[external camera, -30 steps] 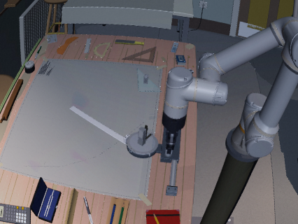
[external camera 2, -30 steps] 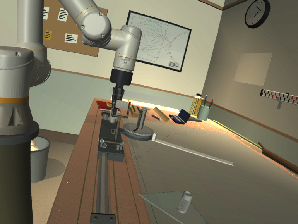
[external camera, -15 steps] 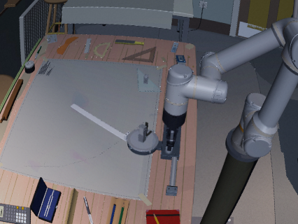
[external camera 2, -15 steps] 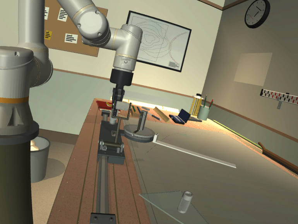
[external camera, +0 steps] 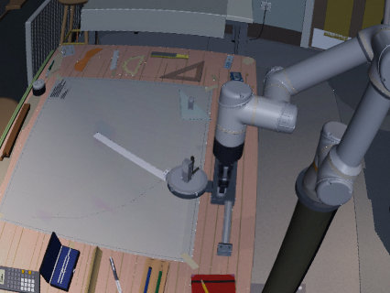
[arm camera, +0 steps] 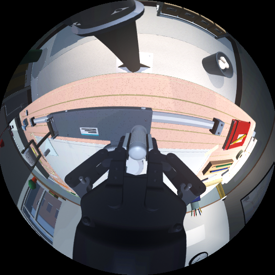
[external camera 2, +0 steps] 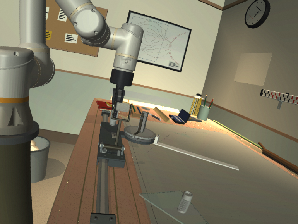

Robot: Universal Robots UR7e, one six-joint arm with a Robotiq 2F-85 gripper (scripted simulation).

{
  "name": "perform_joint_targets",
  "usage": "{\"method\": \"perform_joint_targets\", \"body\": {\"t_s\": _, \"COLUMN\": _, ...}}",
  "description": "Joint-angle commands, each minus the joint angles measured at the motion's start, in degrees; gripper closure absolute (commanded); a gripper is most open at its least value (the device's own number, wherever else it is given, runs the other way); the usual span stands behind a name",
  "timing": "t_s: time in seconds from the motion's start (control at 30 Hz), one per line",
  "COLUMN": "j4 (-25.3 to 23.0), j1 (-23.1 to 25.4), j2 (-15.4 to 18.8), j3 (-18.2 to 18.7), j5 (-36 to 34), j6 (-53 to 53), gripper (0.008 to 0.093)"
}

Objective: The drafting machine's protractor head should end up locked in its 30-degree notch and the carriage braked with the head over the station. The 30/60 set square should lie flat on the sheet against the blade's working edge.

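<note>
The round protractor head (external camera: 186, 184) (external camera 2: 139, 136) sits at the sheet's right edge beside the dark carriage (external camera: 223, 185) (external camera 2: 111, 142), which rides the rail (external camera: 226, 223) (external camera 2: 102, 188), and its pale blade (external camera: 130, 155) (external camera 2: 196, 156) slants out across the sheet. I grip the carriage's upright grey handle (arm camera: 137, 142) (external camera 2: 113, 120) in my gripper (arm camera: 137, 154) (external camera 2: 118, 109) (external camera: 223, 176), closed around it from above. The clear set square (external camera: 192, 105) (external camera 2: 172, 205) with its knurled knob (external camera 2: 184, 201) lies flat on the sheet's corner, well apart from the blade.
The table's right edge runs just beyond the rail. A red notebook (external camera: 213, 283) (arm camera: 237, 134) lies past the rail's end. Drawing tools (external camera: 183, 71) line the far side, and cases and pens (external camera: 59, 266) line the opposite side. A waste bin (external camera 2: 38, 158) stands on the floor.
</note>
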Motion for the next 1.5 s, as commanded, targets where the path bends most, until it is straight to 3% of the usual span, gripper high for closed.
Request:
{"method": "perform_joint_targets", "body": {"t_s": 0.0, "j4": 0.0, "j1": -0.2, "j2": 0.0, "j3": 0.0, "j5": -0.1, "j6": -0.2, "gripper": 0.0934}}
{"method": "perform_joint_targets", "body": {"t_s": 1.47, "j4": 0.5, "j1": -8.3, "j2": -1.8, "j3": 1.3, "j5": -0.1, "j6": -8.3, "gripper": 0.0934}}
